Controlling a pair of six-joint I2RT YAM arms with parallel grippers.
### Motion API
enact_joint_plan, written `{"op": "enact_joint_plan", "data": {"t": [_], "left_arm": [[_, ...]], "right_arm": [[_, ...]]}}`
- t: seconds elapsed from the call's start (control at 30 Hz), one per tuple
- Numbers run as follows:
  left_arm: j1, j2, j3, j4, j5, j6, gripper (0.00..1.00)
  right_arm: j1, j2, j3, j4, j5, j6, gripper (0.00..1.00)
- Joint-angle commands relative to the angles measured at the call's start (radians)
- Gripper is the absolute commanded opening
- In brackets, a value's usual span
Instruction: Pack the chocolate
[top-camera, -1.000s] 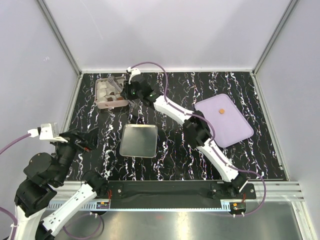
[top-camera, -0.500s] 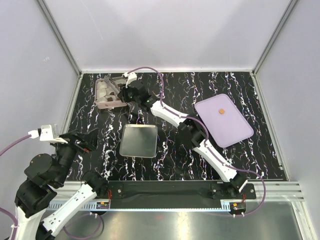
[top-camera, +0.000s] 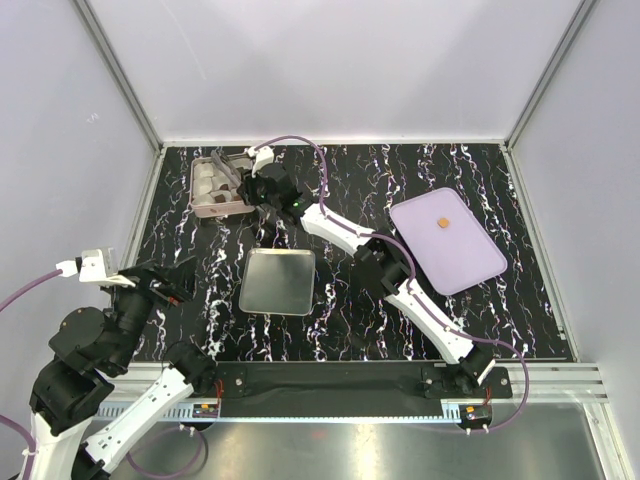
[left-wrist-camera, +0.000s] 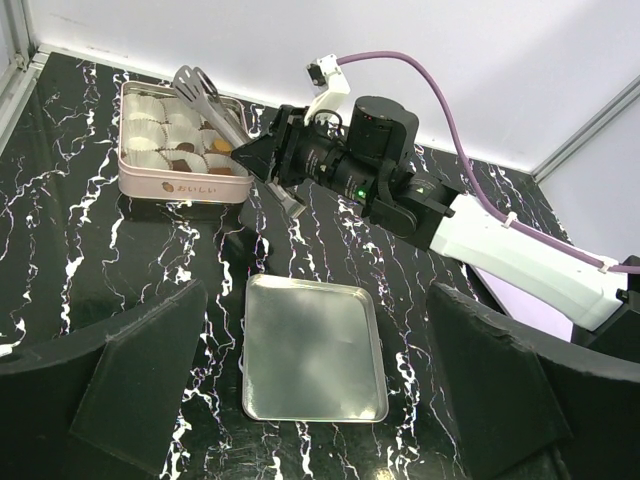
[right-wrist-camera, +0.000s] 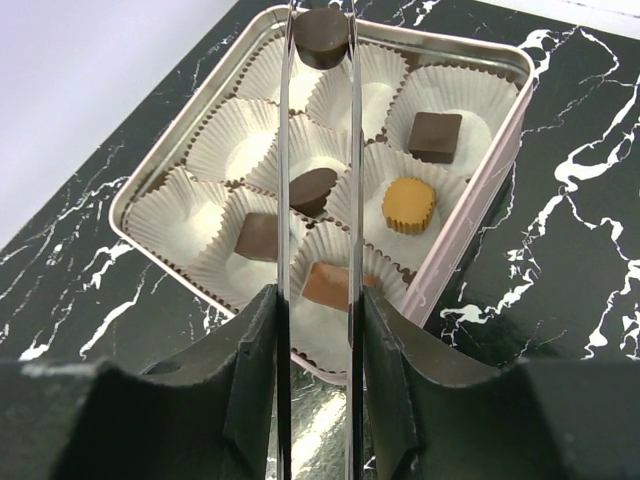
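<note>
Mia: What is the robot's left pincer (left-wrist-camera: 315, 300) doing?

Ben: Nothing much. It hangs over the near left edge of the bench (top-camera: 520, 170). It is wide open and has nothing in it.

Mia: Where do the sweets go?

Ben: Into the tin (left-wrist-camera: 180, 186) in the far left corner. It is full of white paper cups (right-wrist-camera: 240, 140). Five chocolates (right-wrist-camera: 312, 190) sit in cups on the near and right side of the tin. Four cups look empty.

Mia: And the right arm?

Ben: Its right pincer (right-wrist-camera: 318, 330) is easing open on the tongs (right-wrist-camera: 283, 150). The tips of the tongs grip a round dark chocolate (right-wrist-camera: 320, 35) above the cups at the far side of the tin. It is not in a cup yet.

Mia: What is the silver tray (top-camera: 278, 282) in the middle for?

Ben: He can't tell. There is nothing on it.

Mia: Is anything left on the right?

Ben: Yes. One tan chocolate (top-camera: 441, 222) lies alone on the purple tray (top-camera: 470, 260) by the right edge. So the job looks more than half done. One piece needs dropping in, and one needs fetching.
</note>
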Motion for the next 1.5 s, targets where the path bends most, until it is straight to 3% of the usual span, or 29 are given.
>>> {"op": "enact_joint_plan", "data": {"t": [0.0, 0.67, 0.97, 1.03, 1.33, 1.43, 1.47], "left_arm": [[0.001, -0.006, -0.002, 0.018, -0.011, -0.006, 0.99], [0.001, 0.000, -0.008, 0.029, -0.005, -0.003, 0.99], [0.001, 0.009, -0.019, 0.032, 0.003, -0.012, 0.99], [0.001, 0.011, -0.025, 0.035, 0.001, -0.015, 0.99], [0.001, 0.024, -0.042, 0.098, 0.001, 0.000, 0.99], [0.001, 0.032, -0.049, 0.115, 0.003, 0.013, 0.99], [0.001, 0.032, -0.060, 0.118, 0.001, 0.016, 0.99]], "right_arm": [[0.009, -0.001, 0.028, 0.065, 0.031, -0.025, 0.43], [0.008, 0.016, 0.052, 0.063, 0.035, -0.066, 0.46], [0.000, -0.078, -0.021, 0.062, 0.018, -0.112, 0.45], [0.000, -0.145, -0.063, 0.056, 0.021, -0.130, 0.44], [-0.012, -0.676, -0.635, 0.203, 0.133, -0.207, 0.42], [-0.023, -0.835, -0.739, 0.094, 0.221, -0.203, 0.42], [-0.026, -0.918, -0.774, -0.011, 0.248, -0.192, 0.42]]}}
